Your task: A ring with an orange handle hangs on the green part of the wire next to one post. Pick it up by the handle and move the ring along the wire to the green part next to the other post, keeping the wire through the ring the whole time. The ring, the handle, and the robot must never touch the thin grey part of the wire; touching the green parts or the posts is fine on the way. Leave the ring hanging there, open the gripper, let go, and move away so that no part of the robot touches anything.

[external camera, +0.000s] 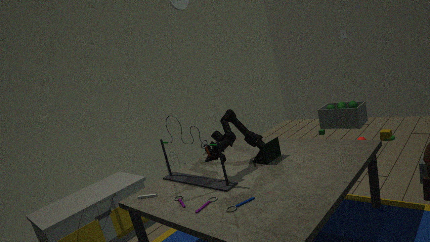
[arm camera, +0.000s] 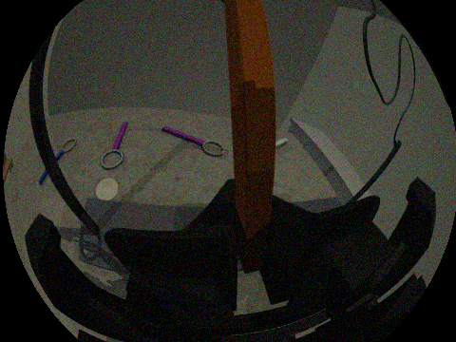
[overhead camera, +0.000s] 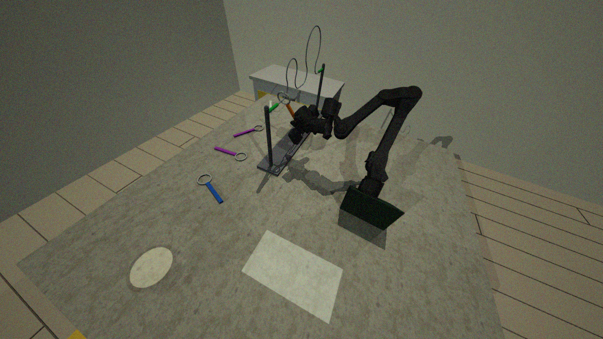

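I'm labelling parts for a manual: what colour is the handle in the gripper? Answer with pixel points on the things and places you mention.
Orange; the handle (overhead camera: 289, 110) (external camera: 207, 151) (arm camera: 253, 123) shows best in the wrist view.

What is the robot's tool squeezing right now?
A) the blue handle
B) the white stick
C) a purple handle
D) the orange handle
D, because the orange handle stands between the fingers of the tool, while the blue handle lies on the table.
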Robot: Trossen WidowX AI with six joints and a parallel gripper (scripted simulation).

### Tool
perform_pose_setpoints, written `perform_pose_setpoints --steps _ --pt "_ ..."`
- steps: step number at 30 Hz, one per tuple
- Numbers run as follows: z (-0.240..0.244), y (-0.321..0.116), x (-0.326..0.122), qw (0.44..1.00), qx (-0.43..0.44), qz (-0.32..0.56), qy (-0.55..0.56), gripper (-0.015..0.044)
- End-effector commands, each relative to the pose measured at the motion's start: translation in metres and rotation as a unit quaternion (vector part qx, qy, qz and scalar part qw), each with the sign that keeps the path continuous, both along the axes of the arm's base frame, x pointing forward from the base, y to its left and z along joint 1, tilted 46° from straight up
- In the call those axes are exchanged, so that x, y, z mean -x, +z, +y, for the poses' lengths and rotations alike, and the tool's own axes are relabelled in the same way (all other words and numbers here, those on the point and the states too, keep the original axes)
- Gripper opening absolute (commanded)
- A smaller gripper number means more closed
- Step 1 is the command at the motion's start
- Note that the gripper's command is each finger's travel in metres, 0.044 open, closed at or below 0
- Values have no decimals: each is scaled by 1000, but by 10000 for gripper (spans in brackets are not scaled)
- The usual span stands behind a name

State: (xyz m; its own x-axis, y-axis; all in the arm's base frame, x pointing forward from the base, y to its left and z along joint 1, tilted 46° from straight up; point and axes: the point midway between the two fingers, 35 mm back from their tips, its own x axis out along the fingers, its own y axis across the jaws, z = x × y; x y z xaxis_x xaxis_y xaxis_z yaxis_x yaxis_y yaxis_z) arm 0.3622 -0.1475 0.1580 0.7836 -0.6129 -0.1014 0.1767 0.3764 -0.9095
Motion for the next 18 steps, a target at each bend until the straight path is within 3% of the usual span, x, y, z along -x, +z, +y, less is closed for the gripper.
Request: perform_pose_setpoints --steps 1,18 --pt "7 -15 0 999 -41 -5 -3 -150" --pt "31 -46 -4 991 -129 -25 -5 -150"
